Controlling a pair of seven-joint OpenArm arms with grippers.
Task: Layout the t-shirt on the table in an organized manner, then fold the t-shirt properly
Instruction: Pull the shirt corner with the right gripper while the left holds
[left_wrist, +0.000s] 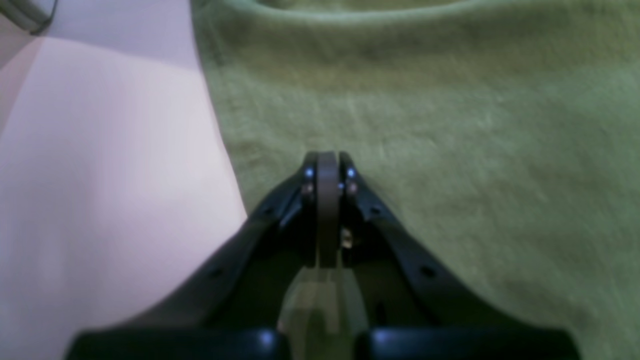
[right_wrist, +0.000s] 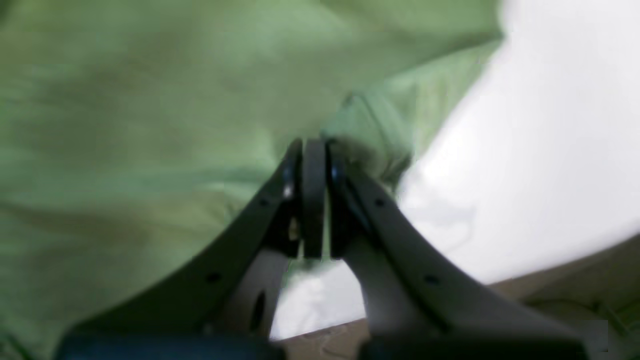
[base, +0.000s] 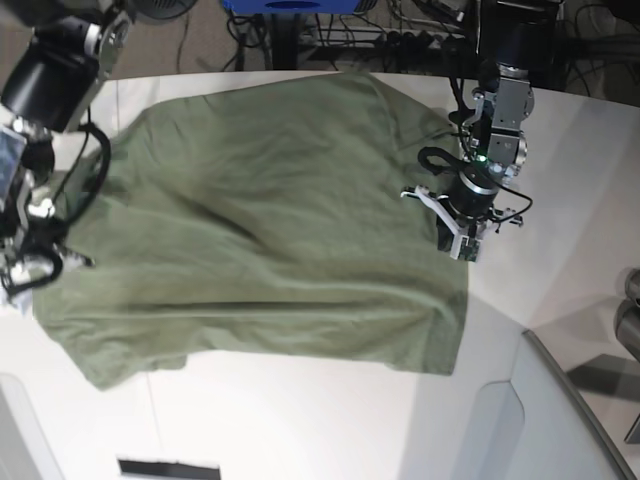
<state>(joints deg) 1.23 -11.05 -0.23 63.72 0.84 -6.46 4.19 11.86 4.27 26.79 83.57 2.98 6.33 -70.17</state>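
The olive-green t-shirt (base: 260, 230) lies spread across the white table (base: 300, 420), with some wrinkles. My left gripper (left_wrist: 327, 165) is at the shirt's right edge in the base view (base: 458, 238). Its jaws are pressed together on the cloth (left_wrist: 425, 125), a little inside the edge. My right gripper (right_wrist: 314, 150) is at the shirt's left edge in the base view (base: 30, 265). It is shut on a bunched bit of the cloth (right_wrist: 370, 125) well above the table (right_wrist: 540, 150). The right wrist view is blurred.
A grey angled panel (base: 560, 420) sits at the front right of the table. Cables and dark equipment (base: 400, 30) stand beyond the far edge. Bare tabletop shows in front of the shirt and to its right (base: 580, 200).
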